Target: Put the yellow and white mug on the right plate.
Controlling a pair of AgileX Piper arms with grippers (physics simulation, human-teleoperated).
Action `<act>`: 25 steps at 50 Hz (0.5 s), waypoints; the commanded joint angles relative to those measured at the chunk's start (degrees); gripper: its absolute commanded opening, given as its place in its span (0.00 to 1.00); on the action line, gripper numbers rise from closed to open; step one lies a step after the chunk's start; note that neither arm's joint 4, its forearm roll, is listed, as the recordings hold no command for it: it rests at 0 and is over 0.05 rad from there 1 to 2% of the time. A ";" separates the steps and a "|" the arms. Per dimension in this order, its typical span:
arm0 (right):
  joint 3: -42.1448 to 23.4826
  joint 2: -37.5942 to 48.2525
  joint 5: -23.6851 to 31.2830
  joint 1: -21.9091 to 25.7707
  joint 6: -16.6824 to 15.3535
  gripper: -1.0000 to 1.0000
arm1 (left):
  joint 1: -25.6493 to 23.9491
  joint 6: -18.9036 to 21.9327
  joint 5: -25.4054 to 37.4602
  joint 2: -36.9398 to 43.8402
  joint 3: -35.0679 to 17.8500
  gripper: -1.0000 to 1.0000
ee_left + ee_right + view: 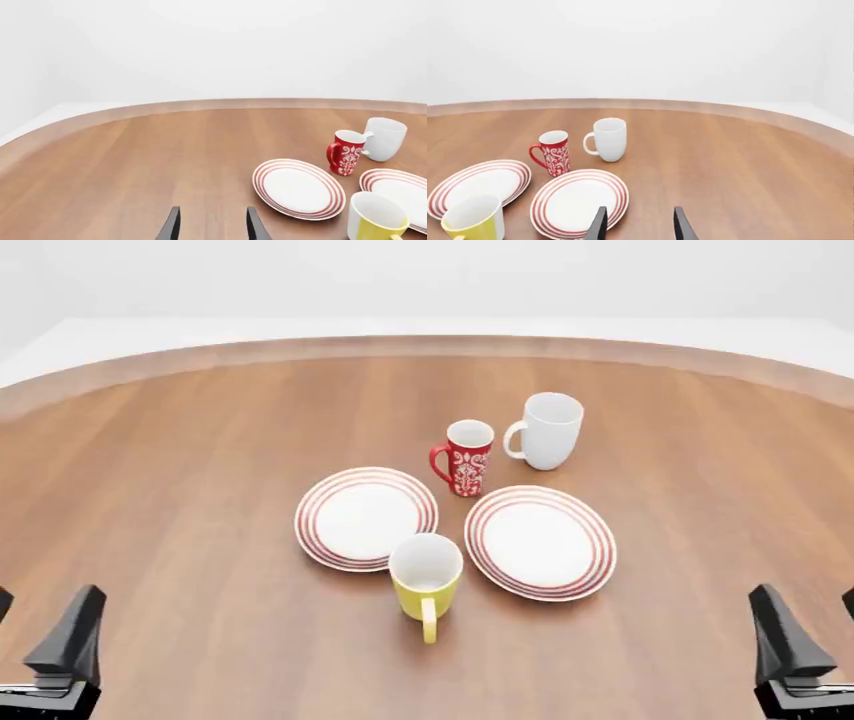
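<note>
While the tapered yellow mug with white inside (427, 585) stands upright at lower centre of the front view, your target plate lies just to its right.
Its handle points toward the bottom edge. The round white red-ringed right plate (541, 542) is bare. Both claws sit spread and empty: left gripper (212, 226) at lower left, right gripper (638, 225) at lower right, roughly equally far from the mug.
</note>
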 commanded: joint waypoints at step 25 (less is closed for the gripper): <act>-9.14 13.23 -0.27 9.21 3.10 1.00 | 0.00 0.00 0.00 0.00 0.00 1.00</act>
